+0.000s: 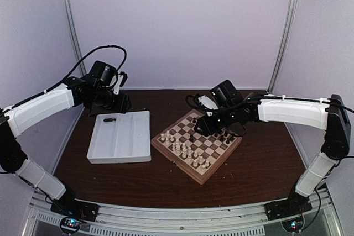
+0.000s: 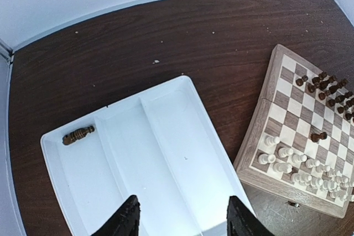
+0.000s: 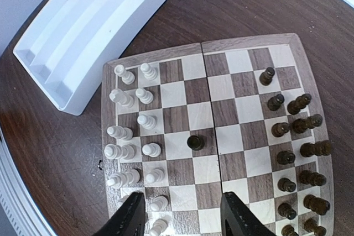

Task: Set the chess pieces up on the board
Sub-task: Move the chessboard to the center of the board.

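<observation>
The board [image 1: 176, 162] lies at the table's middle, turned like a diamond. Two rows of dark chess pieces [image 3: 298, 136] stand along its far side [image 2: 326, 89]. One dark piece [image 3: 194, 142] stands alone on a central square [image 1: 192, 136]. Another dark piece [image 2: 78, 135] lies on its side in the white tray's far left compartment [image 1: 109, 119]. My right gripper [image 3: 180, 214] hovers open above the board's centre [image 1: 202, 125], with nothing between its fingers. My left gripper [image 2: 185, 216] is open and empty over the tray, near its far edge [image 1: 118, 102].
The white compartment tray [image 1: 119, 157] sits left of the board [image 3: 66, 53] and holds only the one lying piece. Cream-white pieces [image 3: 130, 136] fill the board's near rows [image 1: 185, 150]. Dark wooden table [image 2: 166, 31] surrounds both, with white walls behind.
</observation>
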You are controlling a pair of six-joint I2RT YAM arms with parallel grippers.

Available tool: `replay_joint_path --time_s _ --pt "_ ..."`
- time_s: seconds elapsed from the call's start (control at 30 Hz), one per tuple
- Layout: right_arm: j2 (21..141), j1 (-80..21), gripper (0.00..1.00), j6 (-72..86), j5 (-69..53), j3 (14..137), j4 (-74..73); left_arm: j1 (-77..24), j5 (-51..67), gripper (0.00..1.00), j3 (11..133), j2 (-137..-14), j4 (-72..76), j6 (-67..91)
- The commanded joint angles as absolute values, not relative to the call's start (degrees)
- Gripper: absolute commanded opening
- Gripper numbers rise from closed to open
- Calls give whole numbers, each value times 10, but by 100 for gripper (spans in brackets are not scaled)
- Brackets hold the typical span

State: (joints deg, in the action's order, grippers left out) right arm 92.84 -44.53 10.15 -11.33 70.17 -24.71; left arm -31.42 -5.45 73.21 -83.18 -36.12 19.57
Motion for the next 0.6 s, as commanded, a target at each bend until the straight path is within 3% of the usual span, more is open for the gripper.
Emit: replay_joint_path --time_s 0.0,0.57 --pt "973 -467 50 79 -77 751 -301 -292 -57 54 699 -790 -345 219" --pt "1029 -482 46 86 -46 801 -325 -281 70 51 671 -807 -322 203"
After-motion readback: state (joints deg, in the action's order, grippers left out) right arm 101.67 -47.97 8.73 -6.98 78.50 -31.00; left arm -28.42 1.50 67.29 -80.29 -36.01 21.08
